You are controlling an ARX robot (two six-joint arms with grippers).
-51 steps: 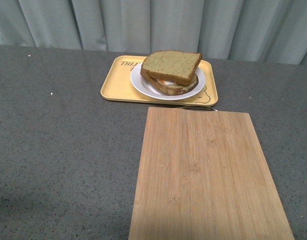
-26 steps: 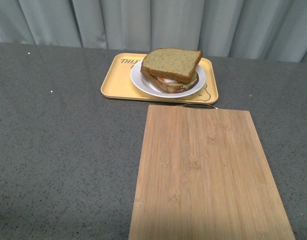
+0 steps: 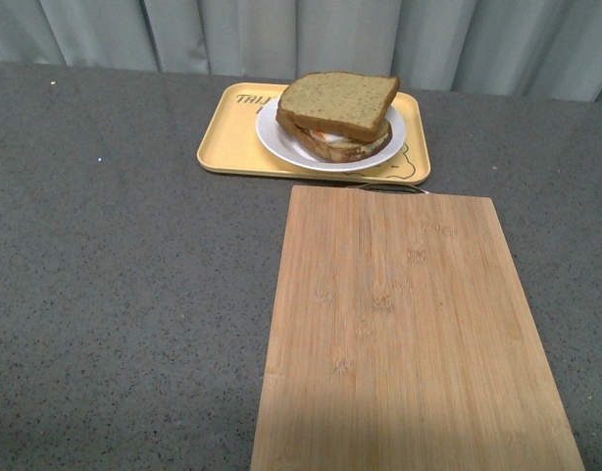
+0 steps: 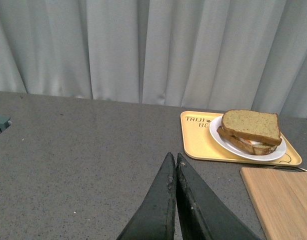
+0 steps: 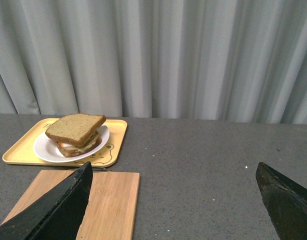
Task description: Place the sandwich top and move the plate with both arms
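The sandwich top [image 3: 337, 102], a plain brown speckled slice, lies on the sandwich on the round white plate [image 3: 281, 147], which sits on the yellow tray [image 3: 227, 147] at the back of the table. It also shows in the left wrist view [image 4: 252, 125] and the right wrist view [image 5: 76, 128]. No arm shows in the front view. My left gripper [image 4: 174, 157] is shut and empty, over bare table well short of the tray. My right gripper [image 5: 173, 172] is open wide and empty, over the table beside the board.
A bamboo cutting board [image 3: 409, 334] lies in front of the tray, its far edge close to the tray's rim. The grey speckled table [image 3: 115, 294] spreads left of it. A grey curtain [image 3: 379, 39] hangs behind the table.
The front view has shifted slightly, so the tray and board sit a little higher in the picture. The sandwich, plate and board have not moved on the table.
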